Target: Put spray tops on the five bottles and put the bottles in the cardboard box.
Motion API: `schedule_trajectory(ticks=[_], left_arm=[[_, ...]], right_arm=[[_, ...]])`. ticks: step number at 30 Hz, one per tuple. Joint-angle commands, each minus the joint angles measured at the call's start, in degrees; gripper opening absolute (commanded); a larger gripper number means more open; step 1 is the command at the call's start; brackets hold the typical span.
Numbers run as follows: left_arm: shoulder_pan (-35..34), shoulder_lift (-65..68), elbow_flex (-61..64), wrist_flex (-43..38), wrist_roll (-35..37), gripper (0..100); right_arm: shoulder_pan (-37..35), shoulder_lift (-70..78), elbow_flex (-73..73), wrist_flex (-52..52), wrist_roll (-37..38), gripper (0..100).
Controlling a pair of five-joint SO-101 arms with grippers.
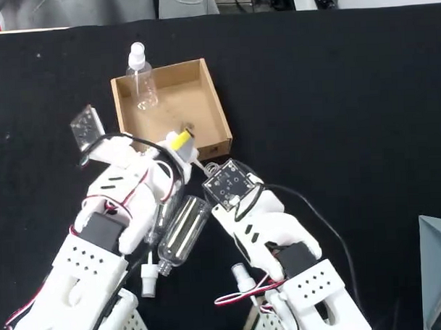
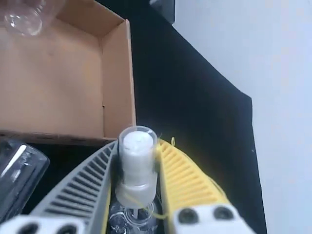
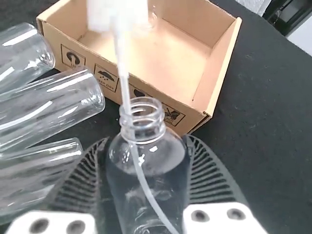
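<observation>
My left gripper [image 2: 139, 146] is shut on a white spray top [image 2: 136, 163] with a clear cap, just in front of the cardboard box [image 2: 117, 83]. Its thin dip tube [image 3: 127, 112] runs down into the open neck of a clear bottle [image 3: 144, 161]. My right gripper [image 3: 144, 146] is shut on that bottle. From above, the yellow-jawed left gripper [image 1: 182, 143] sits by the box's [image 1: 217, 107] near corner. One capped bottle [image 1: 141, 84] leans in the box's far corner. Bare bottles [image 3: 48, 112] lie beside the held one.
Uncapped bottles [image 1: 183, 228] lie between the two arms. Two loose spray tops [image 1: 148, 276] [image 1: 242, 276] rest near the arm bases. My left wrist camera board sits left of the box. A grey bin [image 1: 438, 266] stands at the right edge on the black cloth.
</observation>
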Motion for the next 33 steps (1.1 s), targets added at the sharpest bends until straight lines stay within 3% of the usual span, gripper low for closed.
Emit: schedule_trajectory(ticks=[1,10,17,30,33], left_arm=[[1.5,-0.4,-1.2,-1.1,0.0,3],[1.5,-0.4,-1.2,-1.0,-0.2,3],[1.7,-0.4,-1.2,-1.0,-6.6,3],[1.7,-0.4,-1.2,-0.7,-6.8,3],[1.7,-0.4,-1.2,-0.7,-6.8,7]], right_arm=[[-0.6,-2.1,-0.7,-1.7,-0.6,7.5],[-0.7,-2.1,-0.6,-1.7,-0.6,7.6],[-0.9,-2.1,-0.4,-1.7,-0.6,7.7],[-0.9,-2.1,-0.4,-1.7,-0.6,7.8],[-0.9,-2.1,-0.3,-1.7,-0.6,7.8]])
